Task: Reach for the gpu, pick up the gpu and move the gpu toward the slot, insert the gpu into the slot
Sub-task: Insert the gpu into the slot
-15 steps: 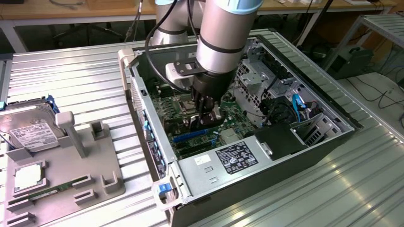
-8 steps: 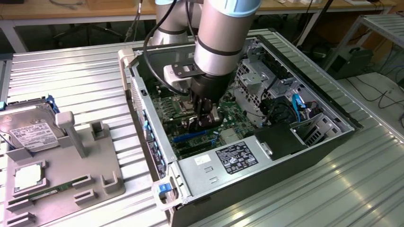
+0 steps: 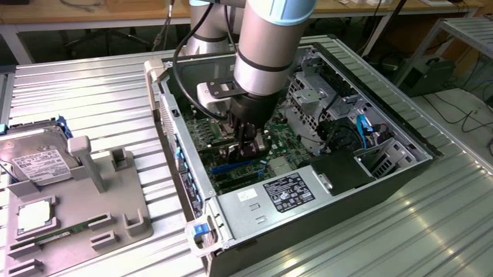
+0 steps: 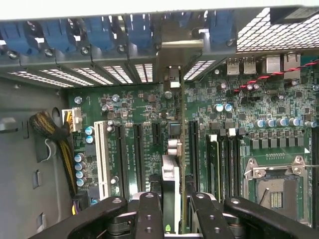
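Note:
My gripper (image 3: 242,151) reaches down into the open computer case (image 3: 400,144) and is shut on the gpu (image 3: 231,151), a thin dark card held on edge above the green motherboard (image 3: 289,141). A short stretch of the bright-blue slot (image 3: 230,168) shows just below the card. In the wrist view the gpu (image 4: 179,149) runs edge-on away from between my gripper (image 4: 174,201) fingers, and its grey metal bracket (image 4: 177,45) lies against the case's rear wall. There the card hides the slot beneath it, so I cannot tell whether its edge is seated.
A silver power supply (image 3: 285,193) sits at the case's near end. White slot (image 4: 102,159) and black slots (image 4: 137,154) flank the card; memory slots (image 4: 214,159) and CPU socket (image 4: 274,189) lie beyond. A hard drive (image 3: 34,156) and memory stick (image 3: 54,236) rest on the grey fixture (image 3: 85,190).

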`<state>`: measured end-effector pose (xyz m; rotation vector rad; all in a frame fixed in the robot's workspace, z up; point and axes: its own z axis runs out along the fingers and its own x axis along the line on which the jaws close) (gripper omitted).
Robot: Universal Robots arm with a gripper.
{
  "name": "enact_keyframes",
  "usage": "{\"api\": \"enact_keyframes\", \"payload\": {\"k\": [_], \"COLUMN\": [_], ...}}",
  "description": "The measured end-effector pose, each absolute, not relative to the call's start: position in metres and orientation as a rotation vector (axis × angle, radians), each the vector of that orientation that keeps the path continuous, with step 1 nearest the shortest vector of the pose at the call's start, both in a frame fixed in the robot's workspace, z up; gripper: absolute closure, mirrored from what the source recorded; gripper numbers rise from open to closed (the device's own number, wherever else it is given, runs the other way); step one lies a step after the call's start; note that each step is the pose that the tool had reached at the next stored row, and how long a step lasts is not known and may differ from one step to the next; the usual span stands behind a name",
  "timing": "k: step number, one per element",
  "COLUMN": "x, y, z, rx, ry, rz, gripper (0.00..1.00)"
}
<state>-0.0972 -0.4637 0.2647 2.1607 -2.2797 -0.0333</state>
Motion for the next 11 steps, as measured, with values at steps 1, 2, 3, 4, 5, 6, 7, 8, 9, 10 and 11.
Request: {"api": "enact_keyframes", "payload": {"k": [1,2,3,4,5,6,7,8,9,10,11], "x": [-0.0973,-0.0973,-0.0973,-0.0973,-0.0973,-0.0973,-0.0973,-0.0973,-0.0973,-0.0973,-0.0973], "y": [-0.4637,-0.4637,-0.4637,-0.4637,-0.4637,-0.4636,-0.4636,-0.4636,-0.4637,-0.4636,-0.4636], "z": [0.2644,0.2643,0.2642,0.264,0.2638,0.2634,0.2627,0.262,0.261,0.26,0.2591], "rx": [2.16,2.16,2.16,2.16,2.161,2.161,2.161,2.161,2.16,2.161,2.16], "ry": [-2.28,-2.28,-2.28,-2.28,-2.28,-2.28,-2.28,-2.28,-2.28,-2.28,-2.28], "rz": [-0.033,-0.033,-0.033,-0.033,-0.033,-0.033,-0.033,-0.033,-0.033,-0.033,-0.033], "gripper": [0.73,0.73,0.73,0.73,0.73,0.73,0.73,0.73,0.73,0.73,0.73]}}
